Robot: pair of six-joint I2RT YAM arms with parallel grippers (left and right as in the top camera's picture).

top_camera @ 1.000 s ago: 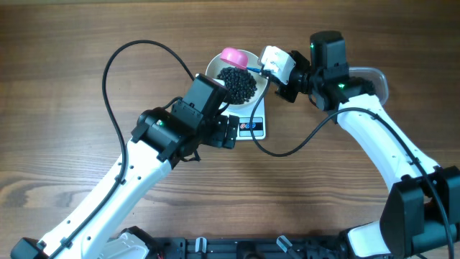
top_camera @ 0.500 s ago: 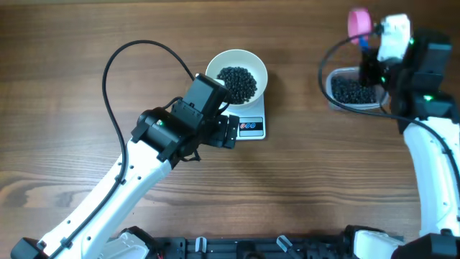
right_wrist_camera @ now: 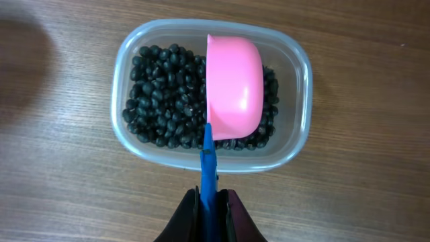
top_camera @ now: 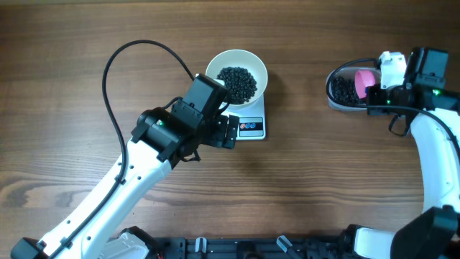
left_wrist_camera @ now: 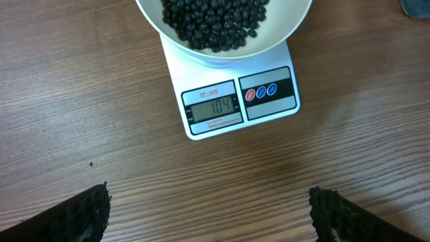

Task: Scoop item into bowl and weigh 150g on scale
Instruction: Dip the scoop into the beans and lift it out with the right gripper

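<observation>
Small white square kitchen scale (left_wrist_camera: pixel 238 101), display 104, bearing round plain white bowl (top_camera: pixel 257 63) of tiny black beans (top_camera: pixel 237 83); left end effector (left_wrist_camera: pixel 211 215) just before the scale, spread wide, empty; right end effector (right_wrist_camera: pixel 209 202) well right of the scale, pinched on the blue handle of a pink plastic scoop (right_wrist_camera: pixel 234 87) over a clear plastic tub (right_wrist_camera: pixel 299 87).

Light's soft and even from above, plenty bright, and the wood table (top_camera: pixel 72 86) is crisp overhead. The white bowl (top_camera: pixel 253 60) runs close to washed out there. Left wrist view: the scale (left_wrist_camera: pixel 240 101) digits are sharp, my left fingertips (left_wrist_camera: pixel 80 218) dark and fuzzy in the bottom corners. Right wrist: gentle sheen on the pink scoop (right_wrist_camera: pixel 233 87), and a faint smudge of shadow on the wood, top left.
</observation>
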